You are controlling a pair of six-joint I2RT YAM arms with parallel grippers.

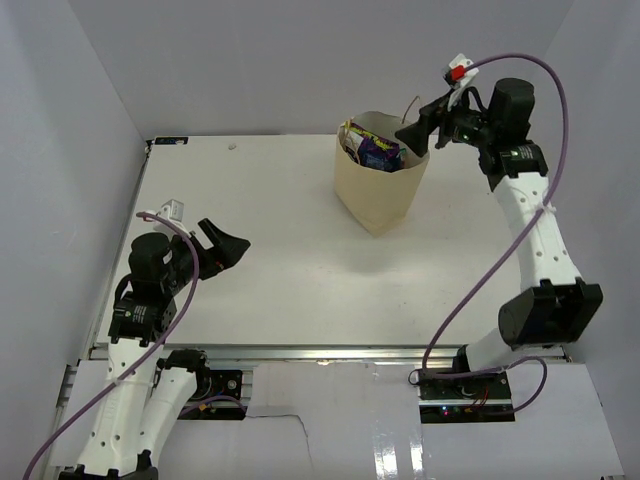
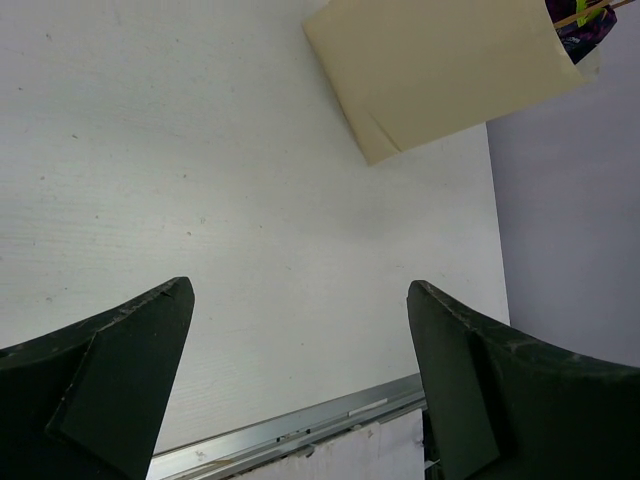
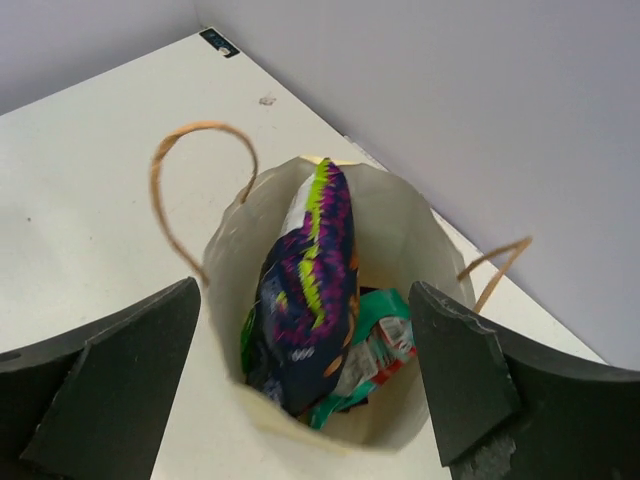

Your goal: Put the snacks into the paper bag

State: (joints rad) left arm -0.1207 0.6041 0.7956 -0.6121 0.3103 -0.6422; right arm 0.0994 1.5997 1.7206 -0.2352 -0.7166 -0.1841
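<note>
The tan paper bag [image 1: 380, 190] stands upright at the back middle of the table; it also shows in the left wrist view [image 2: 440, 70] and from above in the right wrist view [image 3: 400, 240]. Inside it lie a purple snack packet [image 3: 305, 290], a teal packet [image 3: 385, 345] and a bit of green one [image 3: 246, 345]. My right gripper [image 1: 412, 135] hangs open and empty just above the bag's mouth. My left gripper [image 1: 232, 250] is open and empty over the bare table near the front left, far from the bag.
The bag's twine handles [image 3: 190, 160] stick up on both sides of its mouth. White walls close in the table at the back and both sides. A metal rail [image 1: 330, 352] runs along the front edge.
</note>
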